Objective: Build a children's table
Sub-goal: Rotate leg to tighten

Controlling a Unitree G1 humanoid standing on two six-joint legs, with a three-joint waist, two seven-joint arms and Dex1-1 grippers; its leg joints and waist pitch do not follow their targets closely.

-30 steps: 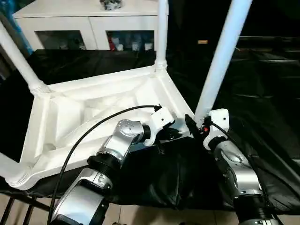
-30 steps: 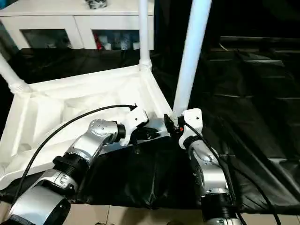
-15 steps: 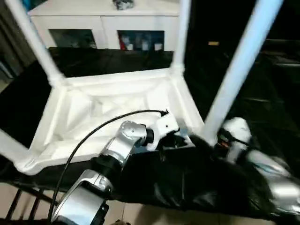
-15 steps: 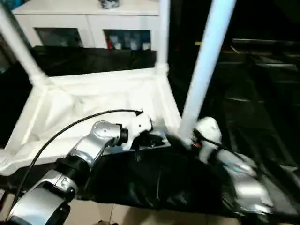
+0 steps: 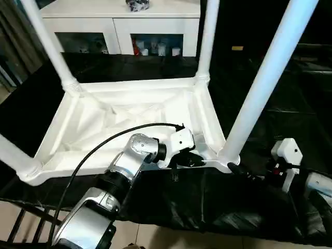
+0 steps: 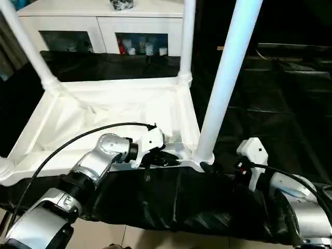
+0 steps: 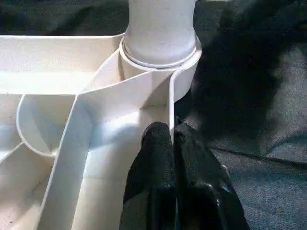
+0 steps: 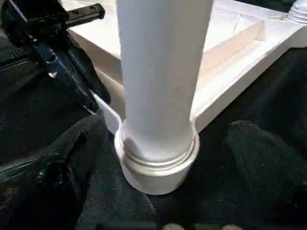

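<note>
White plastic with a soft sheen all over the children's table (image 5: 129,119), smooth on its tubular legs (image 5: 262,85) and on the moulded ribs of the underside. Black cloth (image 5: 207,202) covers the surface beneath, matt and wrinkled, faintly shiny along the folds at 5 o'clock. The left tool (image 7: 171,139) has black, rubbery-looking fingers with a dull gloss, the forearm (image 5: 132,161) behind it is brushed silver metal, and the cabinet (image 5: 119,23) at 12 o'clock is smooth white with glass doors.

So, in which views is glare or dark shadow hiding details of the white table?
Left eye view: the tabletop underside is bright and its ribs look washed out. Left wrist view: the corner socket casts a dark shadow onto the black cloth. Right wrist view: the leg is evenly lit.
</note>
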